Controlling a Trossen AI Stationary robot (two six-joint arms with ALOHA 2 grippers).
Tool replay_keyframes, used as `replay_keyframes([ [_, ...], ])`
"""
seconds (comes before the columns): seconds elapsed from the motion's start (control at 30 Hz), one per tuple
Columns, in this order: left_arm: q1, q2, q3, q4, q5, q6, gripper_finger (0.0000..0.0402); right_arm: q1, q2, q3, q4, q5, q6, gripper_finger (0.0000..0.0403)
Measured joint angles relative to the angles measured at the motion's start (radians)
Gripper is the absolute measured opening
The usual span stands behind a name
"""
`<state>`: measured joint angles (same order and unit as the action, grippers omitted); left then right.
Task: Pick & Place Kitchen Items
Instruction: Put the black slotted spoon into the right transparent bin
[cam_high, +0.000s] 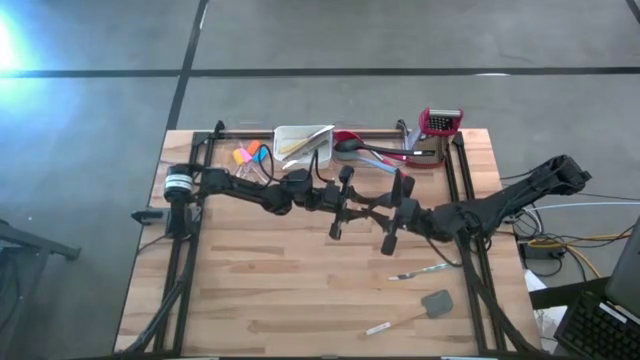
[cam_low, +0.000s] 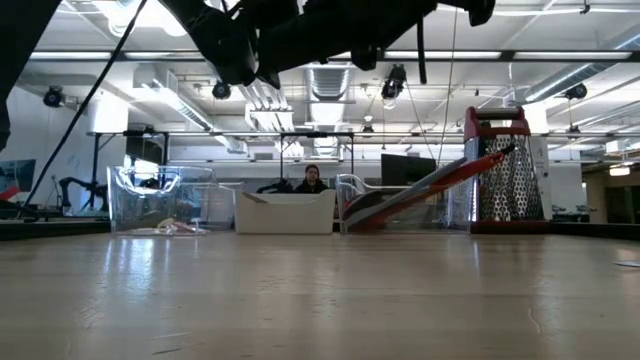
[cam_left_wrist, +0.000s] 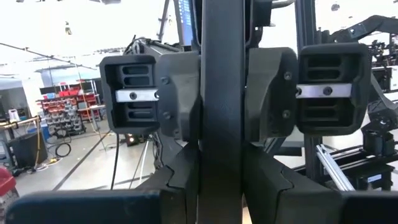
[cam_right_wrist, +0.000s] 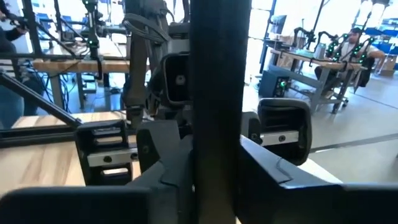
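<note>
Both arms reach level over the table's middle, high above it, and face each other. My left gripper (cam_high: 352, 203) and my right gripper (cam_high: 383, 212) are almost tip to tip. Both are nearly closed: the left holds something, and the right is still closing. Each wrist view shows the other gripper head-on, behind a dark upright bar (cam_left_wrist: 221, 93) that I cannot identify. A grey spatula (cam_high: 436, 302) and thin metal tongs (cam_high: 420, 272) lie flat at the near right. Red long-handled spoons (cam_high: 362, 150) and small orange, blue and pink pieces (cam_high: 250, 155) sit along the far edge.
A white tray (cam_high: 300, 140) and the red-topped box grater (cam_high: 440, 122) stand at the far edge. In the low view, clear bins (cam_low: 160, 205) flank the tray (cam_low: 285, 212), and a red utensil (cam_low: 430, 185) leans toward the grater (cam_low: 505, 170). A person sits far behind.
</note>
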<state>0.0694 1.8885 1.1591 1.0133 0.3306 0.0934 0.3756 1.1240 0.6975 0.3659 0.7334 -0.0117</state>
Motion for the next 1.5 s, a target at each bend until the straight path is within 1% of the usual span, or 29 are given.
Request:
replay_keyframes([
  [0.07, 0.001, 0.000, 0.000, -0.003, 0.000, 0.000, 0.0094, 0.002, -0.003, 0.000, -0.002, 0.002, -0.013, 0.0074],
  [0.2, 0.001, 0.000, 0.001, -0.005, -0.006, -0.013, 0.0094, 0.005, -0.024, 0.000, -0.004, -0.007, -0.029, 0.0074],
  [0.3, 0.005, -0.003, 0.005, -0.023, -0.010, -0.023, 0.0097, -0.002, -0.042, 0.035, -0.098, -0.017, -0.008, 0.0074],
  [0.37, 0.012, -0.012, 0.003, -0.063, -0.009, -0.031, 0.0128, -0.012, -0.045, 0.093, -0.220, -0.016, 0.018, 0.0074],
  [0.43, 0.023, -0.020, -0.001, -0.119, -0.007, -0.042, 0.0176, -0.025, -0.049, 0.177, -0.368, 0.005, 0.059, 0.0074],
  [0.5, 0.035, -0.028, -0.004, -0.208, -0.009, -0.045, 0.0218, -0.042, -0.038, 0.272, -0.539, 0.008, 0.106, 0.0074],
  [0.57, 0.051, -0.053, -0.004, -0.293, -0.009, -0.046, 0.0250, -0.064, -0.015, 0.359, -0.709, 0.008, 0.139, 0.0074],
  [0.63, 0.069, -0.088, -0.003, -0.386, -0.010, -0.046, 0.0270, -0.095, 0.007, 0.437, -0.857, 0.004, 0.157, 0.0074],
  [0.73, 0.093, -0.142, -0.004, -0.549, -0.018, -0.050, 0.0280, -0.177, 0.026, 0.560, -1.056, -0.013, 0.185, 0.0074],
  [0.8, 0.103, -0.182, -0.005, -0.644, -0.019, -0.045, 0.0280, -0.258, 0.053, 0.631, -1.207, -0.064, 0.207, 0.0074],
  [0.83, 0.107, -0.206, -0.006, -0.689, -0.018, -0.038, 0.0280, -0.303, 0.071, 0.667, -1.264, -0.109, 0.221, 0.0074],
  [0.93, 0.108, -0.284, -0.017, -0.739, -0.044, -0.018, 0.0281, -0.451, 0.125, 0.763, -1.434, -0.256, 0.229, 0.0074],
  [1.07, 0.108, -0.381, -0.068, -0.761, -0.117, 0.003, 0.0281, -0.641, 0.212, 0.857, -1.619, -0.403, 0.200, 0.0074],
  [1.17, 0.108, -0.468, -0.109, -0.752, -0.164, 0.004, 0.0281, -0.756, 0.282, 0.884, -1.698, -0.516, 0.152, 0.0074],
  [1.27, 0.108, -0.546, -0.155, -0.749, -0.216, 0.011, 0.0282, -0.836, 0.335, 0.891, -1.739, -0.620, 0.118, 0.0074],
  [1.33, 0.108, -0.589, -0.184, -0.764, -0.247, 0.019, 0.0282, -0.868, 0.382, 0.889, -1.760, -0.649, 0.088, 0.0074],
  [1.5, 0.108, -0.689, -0.234, -0.760, -0.330, 0.054, 0.0282, -0.910, 0.488, 0.888, -1.822, -0.659, 0.032, 0.0074],
])
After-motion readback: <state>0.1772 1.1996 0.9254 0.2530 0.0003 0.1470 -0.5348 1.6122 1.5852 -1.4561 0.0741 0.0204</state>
